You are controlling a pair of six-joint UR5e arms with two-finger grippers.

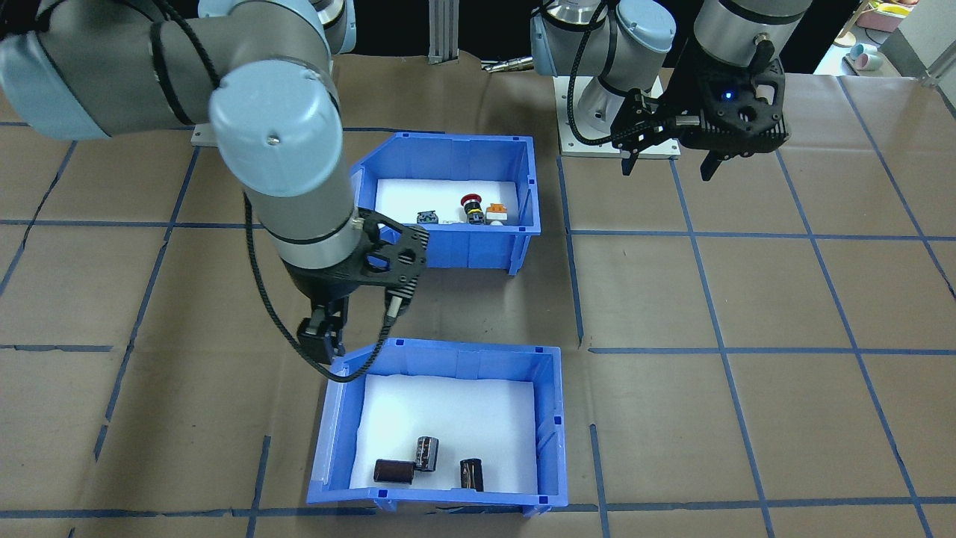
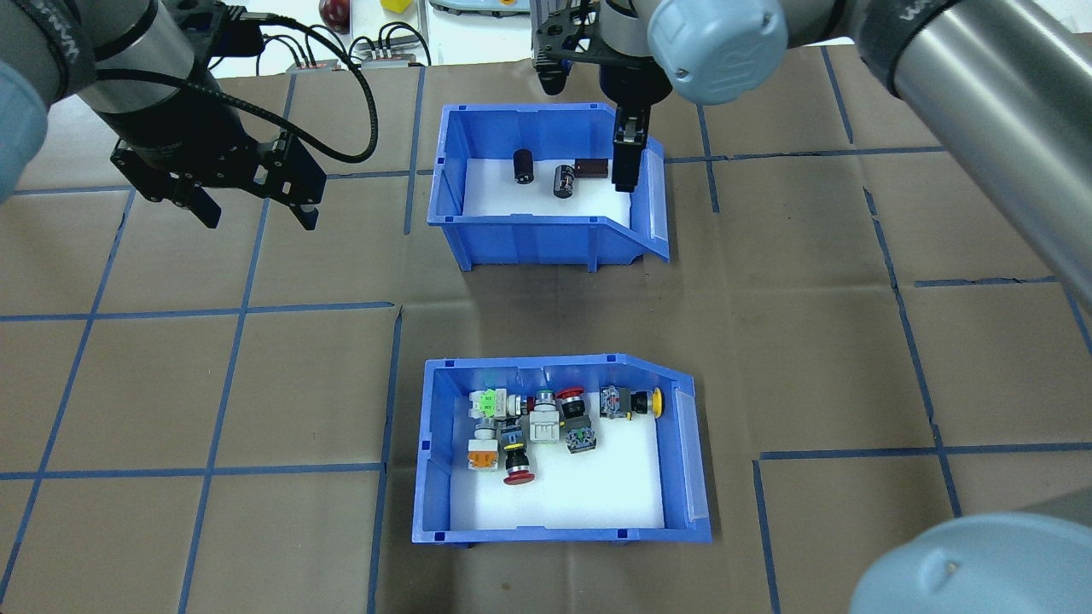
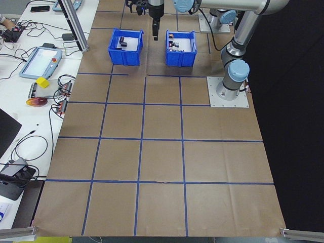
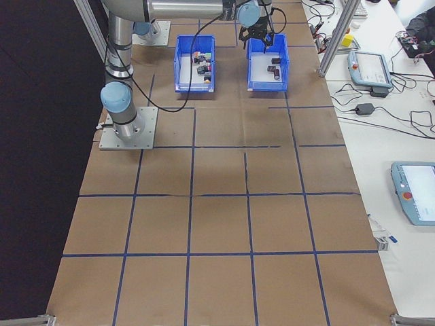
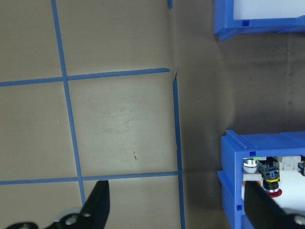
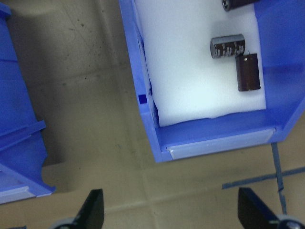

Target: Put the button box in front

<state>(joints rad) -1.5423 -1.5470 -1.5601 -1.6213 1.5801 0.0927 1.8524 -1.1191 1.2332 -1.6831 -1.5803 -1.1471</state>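
Observation:
The button box point(image 2: 554, 535), a blue bin with a white liner and several colourful push-buttons, is the nearer bin in the overhead view and the farther one point(image 1: 463, 250) in the front-facing view. Its corner shows at the lower right of the left wrist view point(image 5: 233, 181). My left gripper point(image 2: 256, 217) hangs open and empty over bare table to the box's left point(image 1: 667, 170). My right gripper point(image 2: 625, 145) is open and empty at the open-front end of the other bin point(image 6: 171, 214), touching nothing.
The twin blue bin point(image 2: 529, 239) holds three dark cylinders point(image 1: 426, 453) and lies beyond the button box, a gap of brown paper between them. The left arm's base plate point(image 1: 575, 142) is bolted to the table. Pendants and cables point(image 3: 40, 61) lie on side benches.

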